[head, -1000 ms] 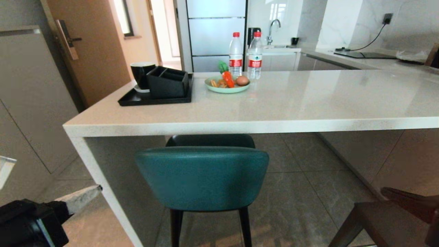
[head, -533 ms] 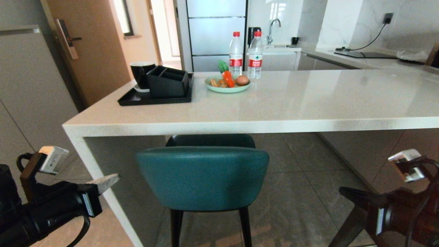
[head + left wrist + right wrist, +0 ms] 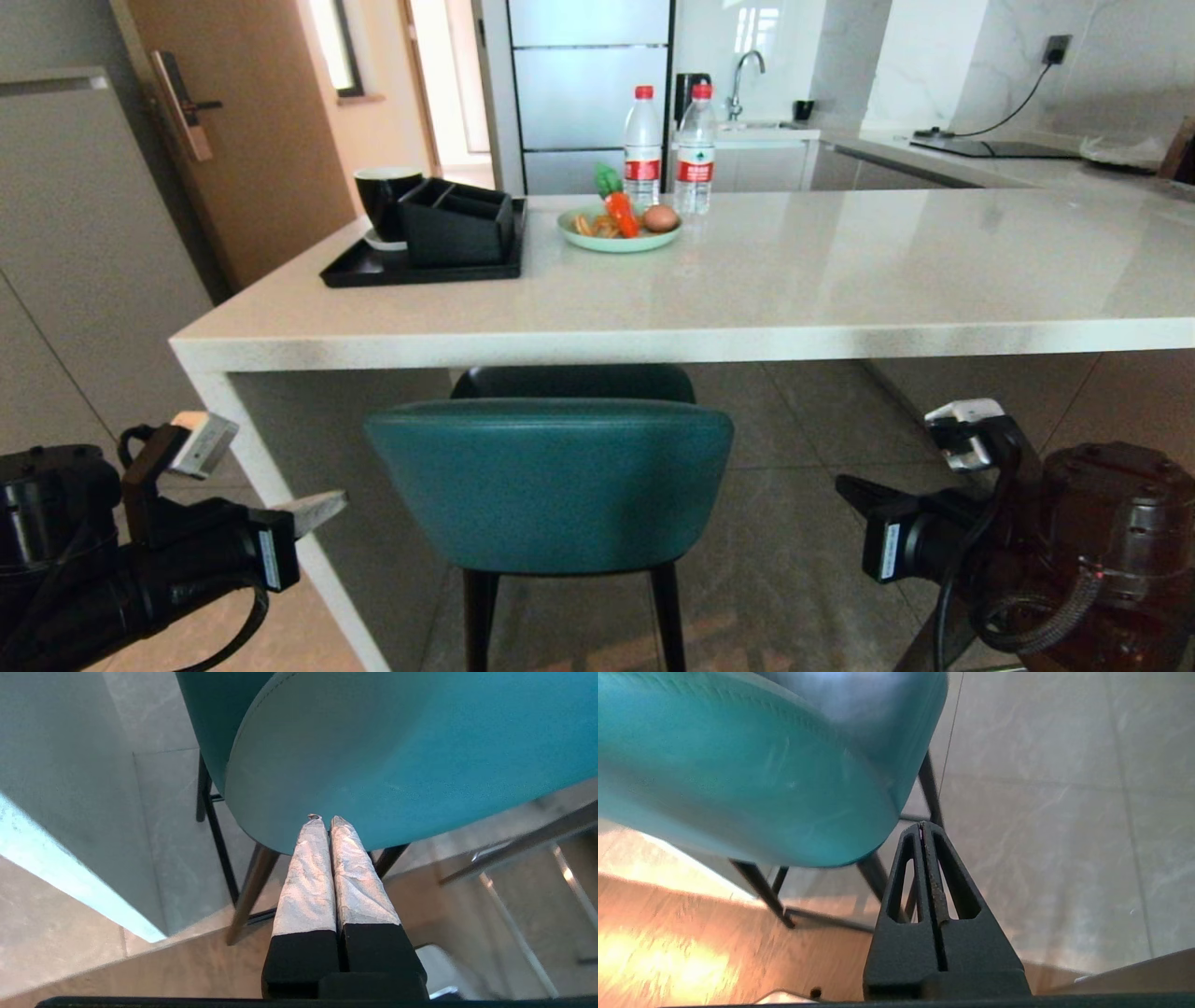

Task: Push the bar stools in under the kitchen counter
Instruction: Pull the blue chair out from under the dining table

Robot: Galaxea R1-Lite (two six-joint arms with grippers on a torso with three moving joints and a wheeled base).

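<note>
The teal stool (image 3: pixel 549 485) has a curved leather back with a fine seam along the edge and thin black legs. It stands at the white counter (image 3: pixel 653 345), its dark seat partly under the thick edge. The left pincer (image 3: pixel 325 820), fingers pressed together, points at the back near its left side. The right pincer (image 3: pixel 922 825), also clenched on nothing, is beside the right side.

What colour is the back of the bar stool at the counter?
Teal, on the bar stool with thin black legs; the head view shows it best.
</note>
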